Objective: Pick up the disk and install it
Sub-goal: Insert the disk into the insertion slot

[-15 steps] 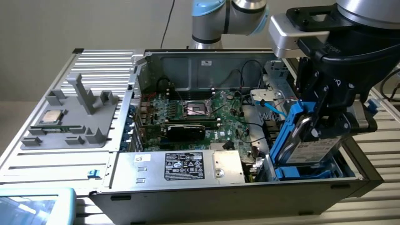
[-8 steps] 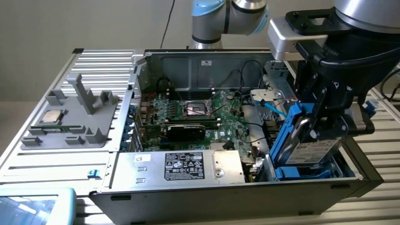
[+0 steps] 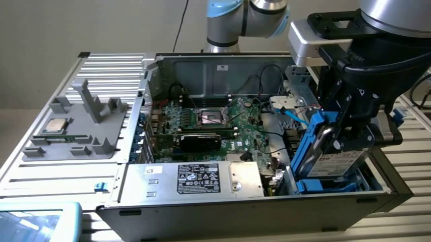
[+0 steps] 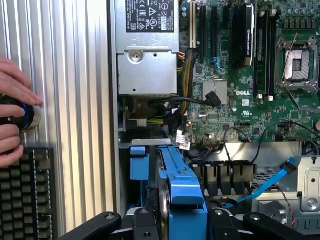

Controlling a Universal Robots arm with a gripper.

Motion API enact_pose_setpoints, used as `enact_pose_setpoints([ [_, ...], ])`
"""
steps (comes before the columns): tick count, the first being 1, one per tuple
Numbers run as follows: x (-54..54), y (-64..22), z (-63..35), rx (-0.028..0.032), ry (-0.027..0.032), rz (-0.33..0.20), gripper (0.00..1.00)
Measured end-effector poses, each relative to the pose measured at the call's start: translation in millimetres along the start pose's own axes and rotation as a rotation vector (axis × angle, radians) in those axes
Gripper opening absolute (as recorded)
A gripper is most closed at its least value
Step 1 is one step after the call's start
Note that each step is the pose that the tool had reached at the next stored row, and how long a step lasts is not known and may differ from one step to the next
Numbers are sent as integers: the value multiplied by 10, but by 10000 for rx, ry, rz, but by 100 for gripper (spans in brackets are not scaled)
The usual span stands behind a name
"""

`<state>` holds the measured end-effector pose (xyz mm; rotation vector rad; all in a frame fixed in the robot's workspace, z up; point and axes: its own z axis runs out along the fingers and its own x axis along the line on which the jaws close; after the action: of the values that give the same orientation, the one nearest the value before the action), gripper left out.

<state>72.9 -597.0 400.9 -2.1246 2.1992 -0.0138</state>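
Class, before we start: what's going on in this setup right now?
A robot arm's pincer grips the disk, a hard drive in a blue bracket, held on edge with its lower end in the blue bay at a corner of the open computer case. Beside the case, a person's hand rests on a round knob.

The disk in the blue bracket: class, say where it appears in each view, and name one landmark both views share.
Exterior view: the disk stands on edge in the gripper, at the open case's corner on the exterior view's right.
Wrist view: the disk shows edge-on, held in the gripper, close to the camera.
Shared landmark: the silver power supply with the black label.
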Motion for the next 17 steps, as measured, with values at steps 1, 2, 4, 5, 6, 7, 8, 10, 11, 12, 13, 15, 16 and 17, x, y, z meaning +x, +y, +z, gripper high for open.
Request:
enact_pose_setpoints([
  [1, -1, -2, 2, -7, -7, 0, 38],
  [2, -2, -4, 7, -12, -23, 1, 38],
  [4, -1, -10, 4, -21, -4, 1, 42],
  [5, 0, -13, 1, -30, 4, 2, 42],
  [6, -1, -15, 1, -42, 2, 2, 42],
  [7, -1, -18, 1, -56, 4, 2, 42],
  [8, -1, -21, 1, -77, 5, 4, 42],
  [10, -1, -30, 2, -102, 5, 5, 42],
  [11, -1, -33, 2, -108, 5, 6, 42],
  [12, -1, -35, 2, -111, 6, 6, 42],
  [13, -1, -36, 2, -111, 6, 7, 42],
  [15, -1, -38, 2, -112, 7, 6, 42],
  [16, -1, -39, 2, -112, 7, 6, 42],
  [17, -1, -42, 2, -113, 8, 5, 42],
])
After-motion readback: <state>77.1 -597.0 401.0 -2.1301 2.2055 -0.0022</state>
